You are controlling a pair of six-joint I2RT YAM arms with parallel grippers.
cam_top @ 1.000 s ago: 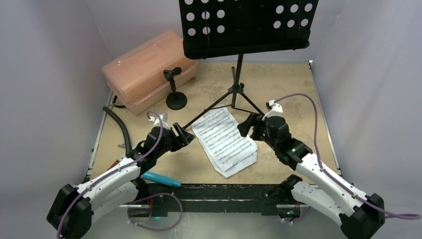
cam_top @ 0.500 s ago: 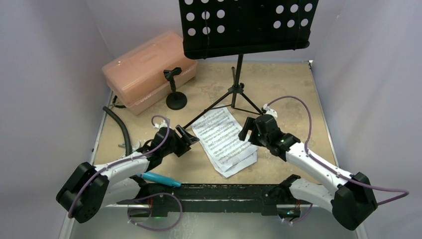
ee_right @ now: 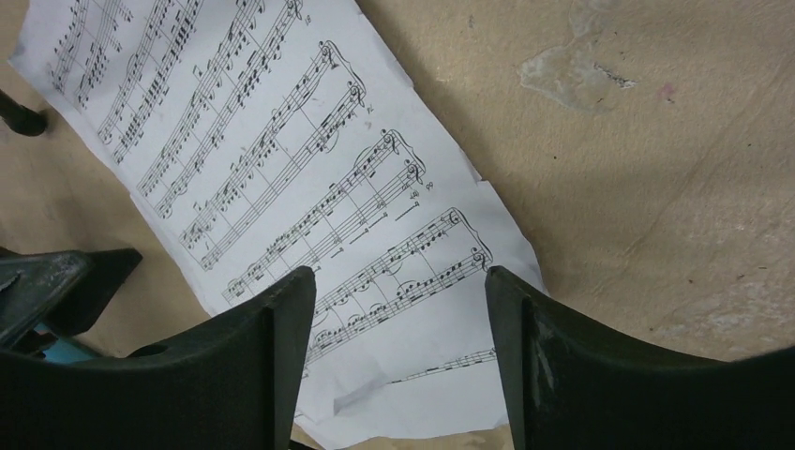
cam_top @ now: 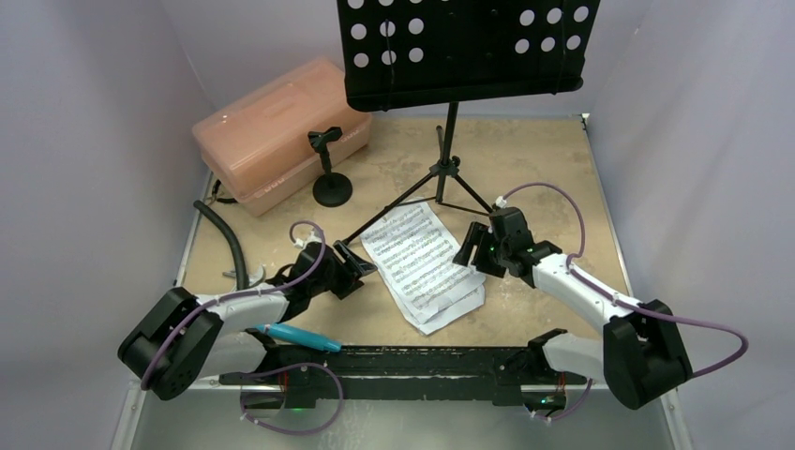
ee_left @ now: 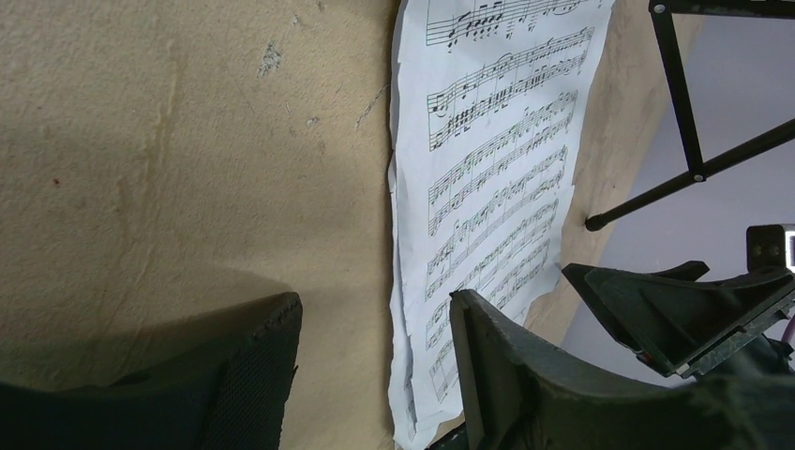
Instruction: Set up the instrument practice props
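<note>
Top external view: both tools low at the sheet music, the stand not yet loaded

Two sheet-music pages [cam_top: 424, 265] lie overlapped and flat on the surface [cam_top: 553, 178], just in front of the feet of the tripod music stand [cam_top: 448, 164], whose perforated desk [cam_top: 464, 56] shows no paper, so the pages look like the step in hand. The left tool [cam_top: 353, 262] sits at their left edge and the right tool [cam_top: 472, 249] at their right, probably to pinch the paper from both sides. Both are spread wide and grip nothing: the left straddles the page edge, the right stands over printed staves, and whether either touches the paper cannot be told. The cyan-blue microphone [cam_top: 300, 337] lies at the near edge by the left arm, well apart from the mic stand [cam_top: 330, 178] beside the pink box [cam_top: 272, 127]
</note>
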